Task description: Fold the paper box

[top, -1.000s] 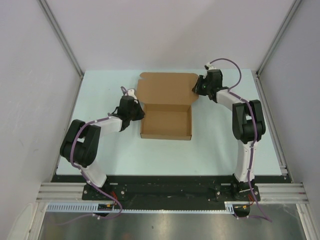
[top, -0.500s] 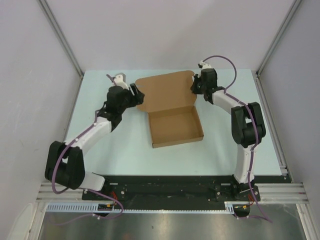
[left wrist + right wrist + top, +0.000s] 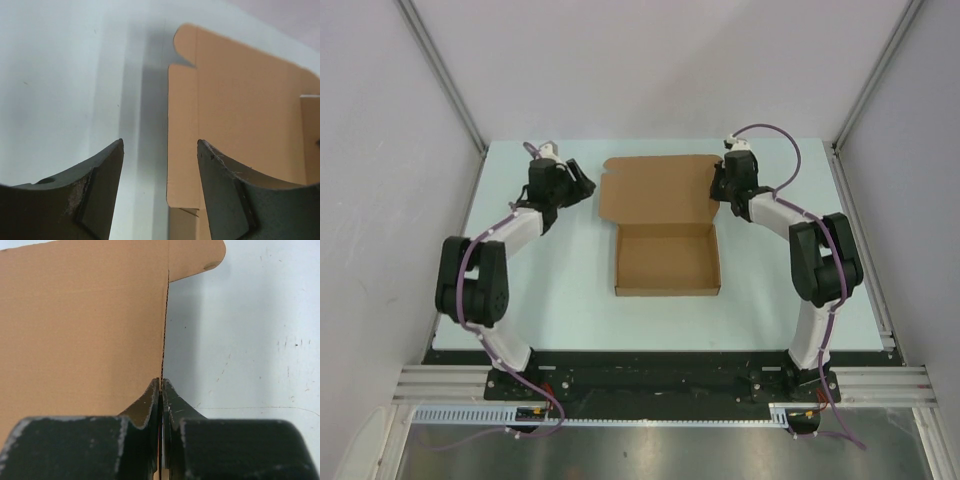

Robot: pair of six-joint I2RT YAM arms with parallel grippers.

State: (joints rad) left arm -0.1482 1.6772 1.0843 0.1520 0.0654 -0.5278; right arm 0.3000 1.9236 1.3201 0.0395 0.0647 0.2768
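Note:
The paper box point(image 3: 665, 225) is brown cardboard, its tray standing open in mid-table with the lid panel lying flat behind it. My right gripper point(image 3: 718, 187) is shut on the lid's right side flap; in the right wrist view point(image 3: 161, 382) the flap's thin edge runs between the closed fingers, with the lid point(image 3: 80, 325) to the left. My left gripper point(image 3: 582, 187) is open and empty, just left of the lid's left edge. In the left wrist view point(image 3: 160, 150) the lid's left flap point(image 3: 182, 135) lies between the spread fingers, untouched.
The pale green table point(image 3: 540, 290) is bounded by grey walls left and right, with a metal rail point(image 3: 860, 90) at the back right. The arm bases sit at the near edge point(image 3: 660, 380).
The box has turned back to square with the table and shifted slightly. My left arm swung further left and back, away from the lid's left edge. My right gripper closed on the flap.

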